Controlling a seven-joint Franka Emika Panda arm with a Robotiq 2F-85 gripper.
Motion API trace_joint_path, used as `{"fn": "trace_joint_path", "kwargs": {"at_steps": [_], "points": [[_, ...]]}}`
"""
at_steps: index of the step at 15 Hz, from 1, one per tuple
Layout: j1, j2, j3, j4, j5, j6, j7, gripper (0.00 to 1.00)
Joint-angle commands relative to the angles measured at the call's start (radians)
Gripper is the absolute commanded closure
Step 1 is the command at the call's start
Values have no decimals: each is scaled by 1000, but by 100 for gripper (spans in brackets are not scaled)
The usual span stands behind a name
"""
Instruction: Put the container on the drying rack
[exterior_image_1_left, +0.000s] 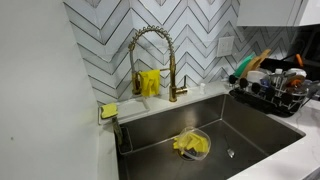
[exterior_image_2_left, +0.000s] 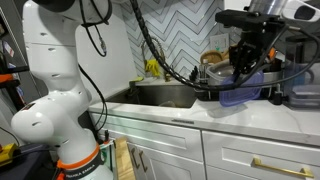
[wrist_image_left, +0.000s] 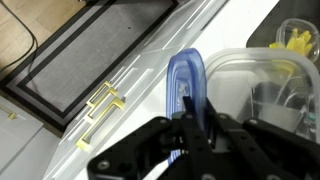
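The container (exterior_image_2_left: 240, 93) is a blue translucent plastic tub. It hangs from my gripper (exterior_image_2_left: 243, 66) just above the counter edge, next to the black drying rack (exterior_image_2_left: 292, 84). In the wrist view my gripper (wrist_image_left: 194, 122) is shut on the blue tub (wrist_image_left: 185, 80), one finger on each side of it. The rack also shows at the right of the sink in an exterior view (exterior_image_1_left: 277, 92), loaded with dishes.
A gold faucet (exterior_image_1_left: 152, 50) stands behind the steel sink (exterior_image_1_left: 250, 125). A clear bowl holding a yellow cloth (exterior_image_1_left: 192, 144) lies in the sink. A yellow sponge (exterior_image_1_left: 109, 110) sits at its corner. Dishes (wrist_image_left: 285, 60) fill the rack. White cabinets (exterior_image_2_left: 200, 150) stand below.
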Motion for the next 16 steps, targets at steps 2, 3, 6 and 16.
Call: {"fn": "trace_joint_path", "kwargs": {"at_steps": [2, 3, 6, 16], "points": [[12, -20, 3, -7, -11, -1, -1, 89], [11, -23, 2, -11, -13, 1, -3, 97], [36, -68, 14, -24, -116, 6, -70, 97], [211, -352, 125, -136, -361, 109, -198, 97]]}}
